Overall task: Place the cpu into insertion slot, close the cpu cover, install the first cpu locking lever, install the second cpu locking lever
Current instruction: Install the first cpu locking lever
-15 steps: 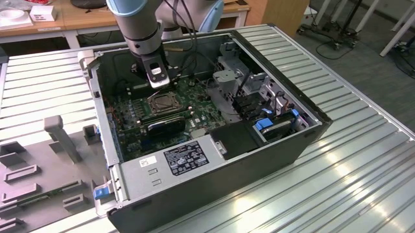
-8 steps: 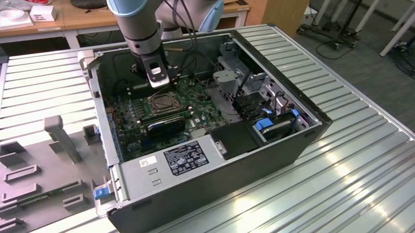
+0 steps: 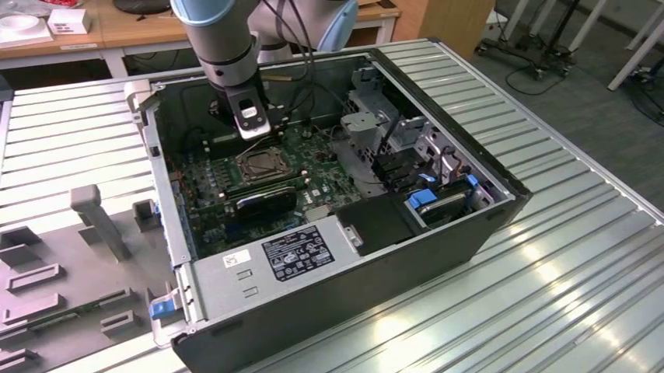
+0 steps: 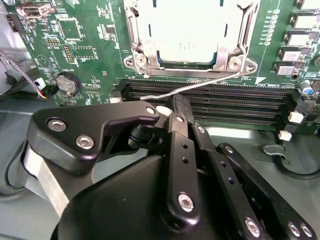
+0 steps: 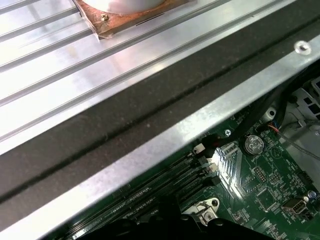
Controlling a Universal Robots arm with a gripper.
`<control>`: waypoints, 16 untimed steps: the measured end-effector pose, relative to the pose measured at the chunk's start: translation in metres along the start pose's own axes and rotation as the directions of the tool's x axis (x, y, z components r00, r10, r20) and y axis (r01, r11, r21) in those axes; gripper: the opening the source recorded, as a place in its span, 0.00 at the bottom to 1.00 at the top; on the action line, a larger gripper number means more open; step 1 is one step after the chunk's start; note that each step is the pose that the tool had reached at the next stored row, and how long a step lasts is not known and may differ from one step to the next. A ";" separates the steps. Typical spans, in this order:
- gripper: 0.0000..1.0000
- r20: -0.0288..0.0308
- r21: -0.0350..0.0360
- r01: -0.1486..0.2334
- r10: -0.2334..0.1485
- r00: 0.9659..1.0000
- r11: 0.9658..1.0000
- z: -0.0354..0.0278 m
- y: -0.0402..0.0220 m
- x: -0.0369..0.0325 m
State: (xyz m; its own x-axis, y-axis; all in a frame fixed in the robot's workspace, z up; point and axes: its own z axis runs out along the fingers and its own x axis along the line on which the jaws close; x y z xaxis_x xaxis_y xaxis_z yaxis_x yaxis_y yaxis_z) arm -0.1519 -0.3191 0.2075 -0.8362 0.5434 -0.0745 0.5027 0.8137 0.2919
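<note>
the computer case (image 3: 436, 256) lies open on the ribbed metal table (image 3: 581, 256). it holds the green board (image 3: 311, 159), a black ribbed heatsink (image 3: 264, 203) and a grey power supply box (image 3: 270, 268). the box carries a black label (image 3: 295, 255) with white print and a smaller white sticker (image 3: 236, 259); none of the writing is legible. fine white lettering on the board cannot be made out either.

the cpu (image 4: 187, 30) sits in the insertion slot (image 3: 261, 165) with its silvery top up. the cpu cover (image 4: 145, 50) lies flat over it, framing the chip. a thin wire locking lever (image 4: 210, 81) slants out over the black memory slots (image 4: 225, 102).

the gripper (image 4: 178, 100) reaches down inside the case beside the socket. its jaws are drawn together to a narrow tip right at the lever; whether they pinch the wire cannot be told. a coin battery (image 4: 66, 83) sits on the board off to one side.
</note>
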 end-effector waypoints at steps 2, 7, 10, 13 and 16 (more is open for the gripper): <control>0.11 0.000 0.000 0.000 0.000 1.000 1.000 0.0000 0.0000 0.0001; 0.11 0.000 0.000 -0.001 0.001 1.000 1.000 0.0000 0.0000 0.0002; 0.11 0.002 -0.003 0.000 0.000 1.000 1.000 -0.0009 0.0002 0.0001; 0.11 0.002 -0.003 0.000 0.000 1.000 1.000 -0.0037 0.0011 -0.0001; 0.11 0.002 -0.004 0.000 0.000 1.000 1.000 -0.0046 0.0015 -0.0002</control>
State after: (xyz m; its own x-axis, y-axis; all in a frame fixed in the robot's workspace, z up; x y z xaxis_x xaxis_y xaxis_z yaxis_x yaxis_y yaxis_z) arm -0.1519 -0.3189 0.2123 -0.8355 0.5441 -0.0765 0.5022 0.8127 0.2954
